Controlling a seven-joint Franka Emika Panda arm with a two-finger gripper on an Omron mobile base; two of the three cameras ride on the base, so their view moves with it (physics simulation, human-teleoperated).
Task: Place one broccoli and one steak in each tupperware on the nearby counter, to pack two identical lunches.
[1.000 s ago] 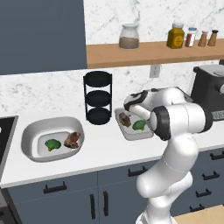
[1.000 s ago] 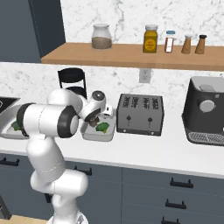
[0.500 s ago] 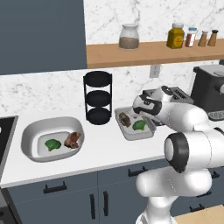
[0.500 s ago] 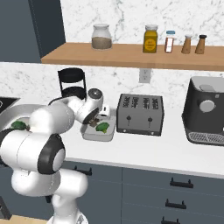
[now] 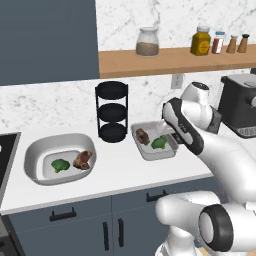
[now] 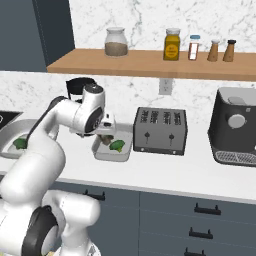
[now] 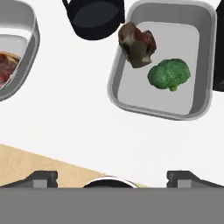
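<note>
1. The small rectangular tupperware (image 5: 171, 151) lies on the white table (image 5: 125, 172), between the black 3-tier rack (image 5: 112, 112) and the toaster (image 6: 160, 130). In it are 1 steak (image 7: 138, 43) and 1 broccoli (image 7: 169, 74), side by side and just apart, the steak toward the rack.
2. The large oval tupperware (image 5: 35, 152) lies farther along the table, on the other side of the rack, well apart from the small one. It holds 1 broccoli floret (image 5: 60, 165) and 1 piece of steak (image 5: 83, 159), close together.
3. The rack stands just beside the small tupperware's corner; the toaster stands just beside its opposite long side. A coffee machine (image 6: 236, 127) stands beyond the toaster.
4. A wooden wall shelf (image 6: 150, 63) above carries a glass jar (image 6: 115, 42), an amber jar (image 6: 171, 45) and 3 small spice bottles (image 6: 213, 50).
5. The claw (image 7: 111, 177) hangs above the table, over bare surface near the small tupperware's short edge, touching nothing. Its 2 fingertips (image 7: 40, 178) are spread wide with nothing between them. In the hand view the small tupperware lies ahead of the tips, clear of them.
</note>
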